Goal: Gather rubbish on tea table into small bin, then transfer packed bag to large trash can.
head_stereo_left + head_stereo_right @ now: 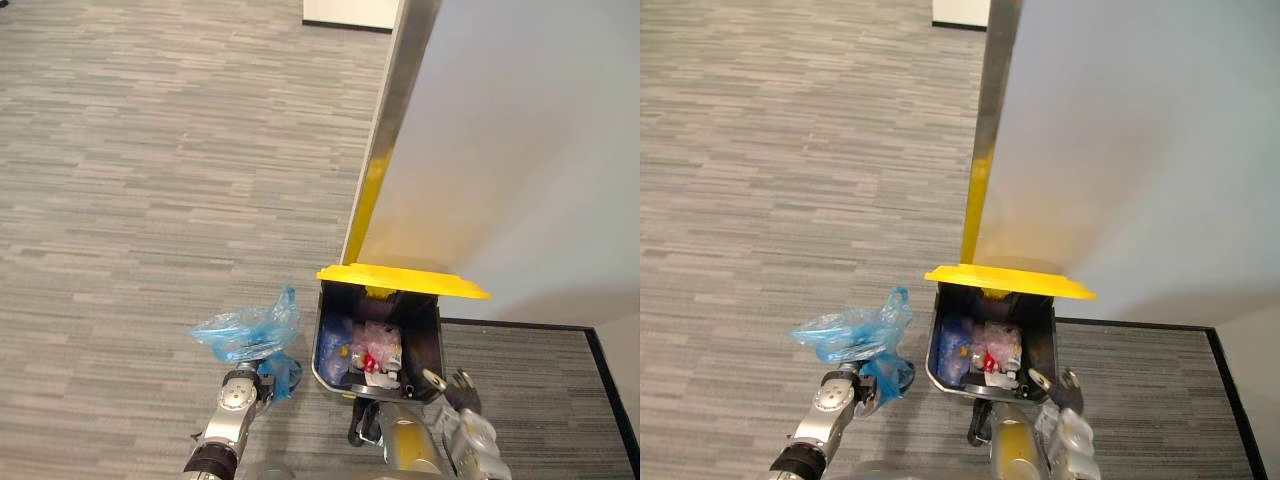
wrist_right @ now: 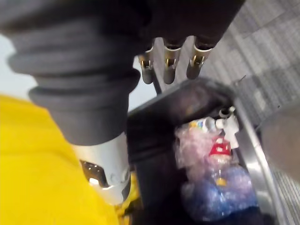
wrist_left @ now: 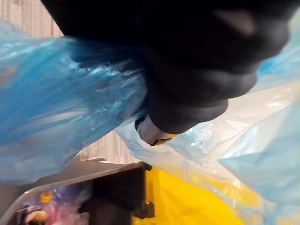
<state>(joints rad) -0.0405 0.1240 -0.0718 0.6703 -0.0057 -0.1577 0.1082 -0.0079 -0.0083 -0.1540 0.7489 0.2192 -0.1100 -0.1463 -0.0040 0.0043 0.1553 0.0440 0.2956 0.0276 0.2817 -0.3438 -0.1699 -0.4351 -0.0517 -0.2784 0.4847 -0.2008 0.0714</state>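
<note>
Crumpled blue bag (image 1: 245, 330), beside open trash can (image 1: 431, 338)

Left robot hand (image 3: 187, 89) forward, right robot hand (image 1: 458, 388) uncurled.

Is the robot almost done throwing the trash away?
Nearly! Done: the blue bag is bunched shut and is beside the large trash can, whose yellow lid is up, with some rubbish inside. In hand: the left hand grips the bag, outside the can. The right hand is by the can's front. Left: dropping the bag in.
</note>
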